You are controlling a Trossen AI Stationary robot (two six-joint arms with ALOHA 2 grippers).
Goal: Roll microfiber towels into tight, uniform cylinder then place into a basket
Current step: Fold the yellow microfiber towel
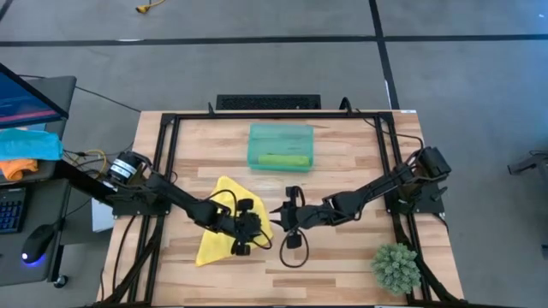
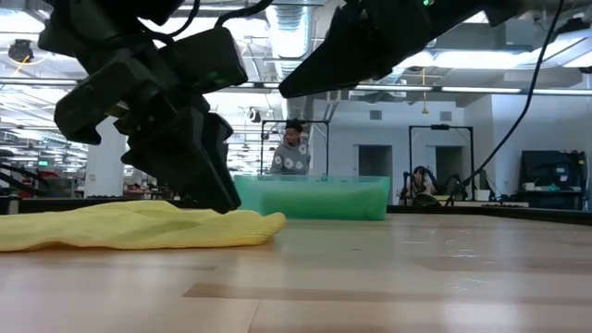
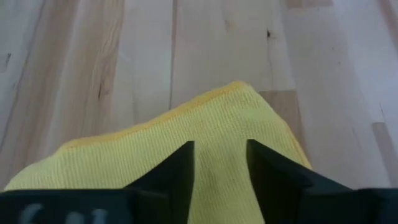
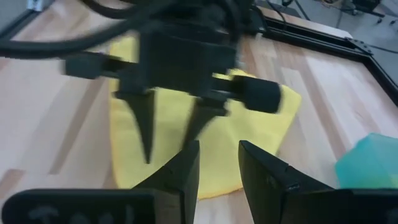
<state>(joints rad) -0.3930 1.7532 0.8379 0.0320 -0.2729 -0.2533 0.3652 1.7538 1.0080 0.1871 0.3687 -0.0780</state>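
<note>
The yellow towel (image 1: pixel 216 229) lies loosely bunched on the wooden table, left of centre; its rounded corner (image 3: pixel 239 93) points away from my left arm. My left gripper (image 3: pixel 221 180) stands open over the towel's right part, fingers pointing down and forward. My right gripper (image 4: pixel 219 168) hangs open just right of the towel, facing the left gripper (image 4: pixel 169 146), with nothing between its fingers. The teal basket (image 1: pixel 281 135) stands at the far middle and holds a rolled lime green towel (image 1: pixel 282 160). My left gripper has its two open fingers (image 4: pixel 144 134) slanting down from the table's left over the yellow towel near its right corner. Whether the fingertips touch the cloth, I cannot tell. The towel lies slack on the table.
A small green plant (image 1: pixel 396 267) stands at the near right corner. A black cable loop (image 1: pixel 293 250) hangs below the right arm. A black frame (image 1: pixel 171 128) borders the table. Blue and orange cloths (image 1: pixel 26 150) lie on a desk beyond the left edge. A person (image 2: pixel 291 153) is far behind.
</note>
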